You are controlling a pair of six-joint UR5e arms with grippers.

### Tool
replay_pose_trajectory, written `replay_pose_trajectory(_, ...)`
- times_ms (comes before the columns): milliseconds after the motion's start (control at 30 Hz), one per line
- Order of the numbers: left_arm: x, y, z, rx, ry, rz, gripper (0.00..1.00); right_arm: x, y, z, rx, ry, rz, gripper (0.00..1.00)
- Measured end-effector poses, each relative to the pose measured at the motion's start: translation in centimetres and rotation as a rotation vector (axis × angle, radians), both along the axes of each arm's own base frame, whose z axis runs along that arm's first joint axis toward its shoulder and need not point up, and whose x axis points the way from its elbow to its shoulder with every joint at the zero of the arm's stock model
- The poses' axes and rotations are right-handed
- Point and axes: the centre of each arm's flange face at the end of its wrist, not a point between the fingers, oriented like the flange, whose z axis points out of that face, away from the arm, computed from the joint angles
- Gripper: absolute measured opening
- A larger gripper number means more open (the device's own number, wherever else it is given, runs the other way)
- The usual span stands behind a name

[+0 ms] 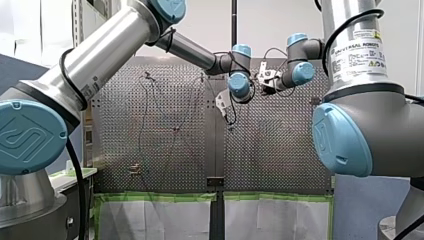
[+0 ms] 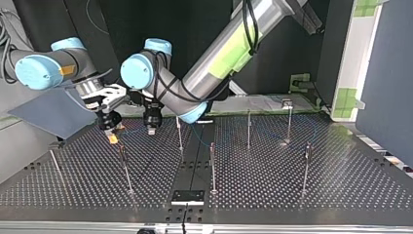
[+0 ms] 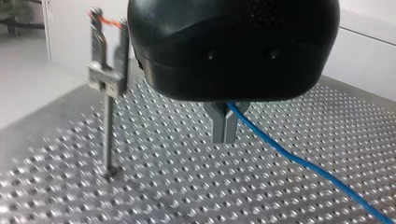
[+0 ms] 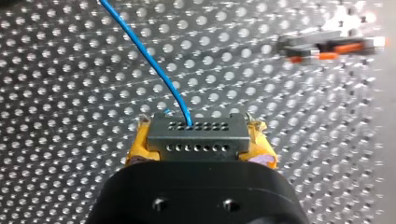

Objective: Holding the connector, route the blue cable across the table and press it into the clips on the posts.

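In the right wrist view my right gripper [image 4: 200, 140] is shut, its yellow pads [image 4: 139, 148] clamping a grey connector [image 4: 198, 133] with rows of small holes. The blue cable [image 4: 149, 56] leaves the connector's top and curves away over the perforated table [image 4: 70, 116]. My left gripper [image 3: 224, 135] hangs well above the table with its metal fingers shut on the blue cable [image 3: 299, 161], which trails off behind it. In the top view my right gripper [image 2: 112, 134] is at the left and my left gripper [image 2: 151, 129] close beside it.
A post carrying a clip with an orange band [image 3: 108, 70] stands beside my left gripper. Another orange-marked clip [image 4: 327, 46] lies ahead of my right gripper. Several thin posts [image 2: 212, 165] stand across the table, and a black plate [image 2: 187, 196] sits at its near edge.
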Motion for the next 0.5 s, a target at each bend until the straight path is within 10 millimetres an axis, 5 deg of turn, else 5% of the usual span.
replay_pose_trajectory(500, -2.0, 0.1, 6.1, -0.029, -0.083, -0.016, 0.00, -1.3, 0.4, 3.3, -0.022, -0.024, -0.020, 0.00)
